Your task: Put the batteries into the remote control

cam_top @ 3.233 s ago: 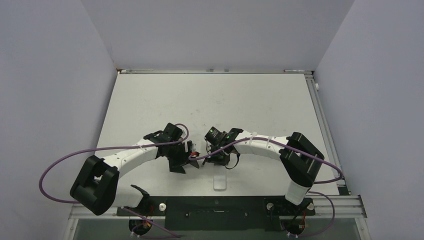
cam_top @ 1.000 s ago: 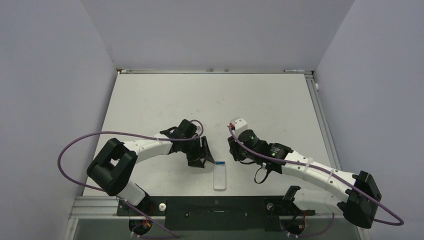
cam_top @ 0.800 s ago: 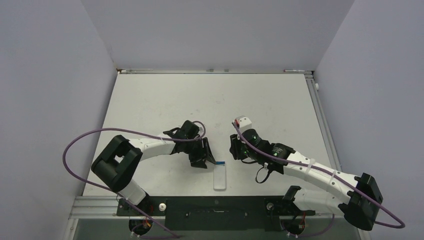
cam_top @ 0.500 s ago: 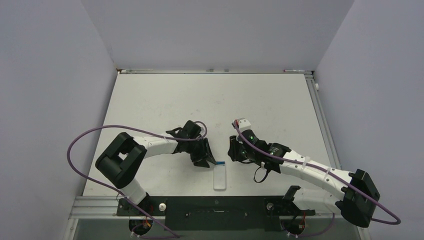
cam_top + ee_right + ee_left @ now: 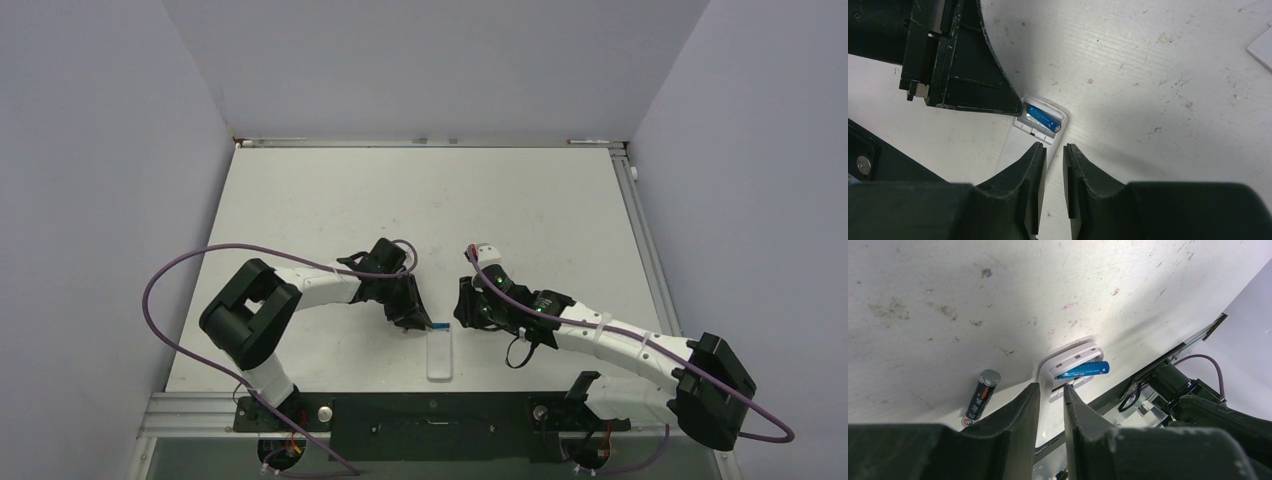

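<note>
Remote control (image 5: 440,358) lies back-up on the table (image 5: 400,200), near the front edge, between the two arms. Battery bay at its far end is open. Blue battery (image 5: 1083,370) is in the bay, lying crosswise; can't tell if it's fully seated. Dark battery (image 5: 979,397) is loose on the table just beside the remote, not loaded yet. A small white cover (image 5: 1262,47) lies off to one side, well apart from the remote.

Left gripper (image 5: 1051,390) hovers low over the bay end, jaws narrow, nothing between them. Right gripper (image 5: 1053,147) sits opposite, also narrow and empty.

Roughly half done by my read: one cell in, one to pick and insert, and probably the cover to refit.
</note>
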`<state>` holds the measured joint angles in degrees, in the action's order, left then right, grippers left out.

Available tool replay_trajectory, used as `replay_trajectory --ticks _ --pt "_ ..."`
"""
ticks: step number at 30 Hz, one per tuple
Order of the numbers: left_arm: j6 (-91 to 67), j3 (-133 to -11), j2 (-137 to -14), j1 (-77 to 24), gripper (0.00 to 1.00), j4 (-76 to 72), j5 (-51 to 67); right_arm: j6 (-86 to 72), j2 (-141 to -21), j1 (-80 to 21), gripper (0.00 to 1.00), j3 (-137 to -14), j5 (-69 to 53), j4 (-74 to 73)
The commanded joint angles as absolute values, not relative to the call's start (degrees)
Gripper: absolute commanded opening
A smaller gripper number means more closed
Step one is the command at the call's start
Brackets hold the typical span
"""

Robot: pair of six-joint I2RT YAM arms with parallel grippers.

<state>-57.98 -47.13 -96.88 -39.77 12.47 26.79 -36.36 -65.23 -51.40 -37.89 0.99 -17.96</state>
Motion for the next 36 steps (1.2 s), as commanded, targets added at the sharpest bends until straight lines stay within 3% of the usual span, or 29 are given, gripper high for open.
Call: replay_trajectory --ticks 1,19,36 --pt "-57.8 -49.3 -97.7 -40.1 0.20 10.1 26.4 -37.9 -65.7 -51.2 0.20 -37.3 0.5 -14.4" --pt "-57.9 -48.7 -97.9 -40.1 0.08 9.6 26.8 -39.9 -70.1 -51.1 0.18 -37.4 -2.1 -13.5" --pt "-58.2 -47.8 -96.8 -40.0 0.05 9.5 26.8 -43.8 -75.2 -51.2 0.17 -37.9 -3.2 -11.1"
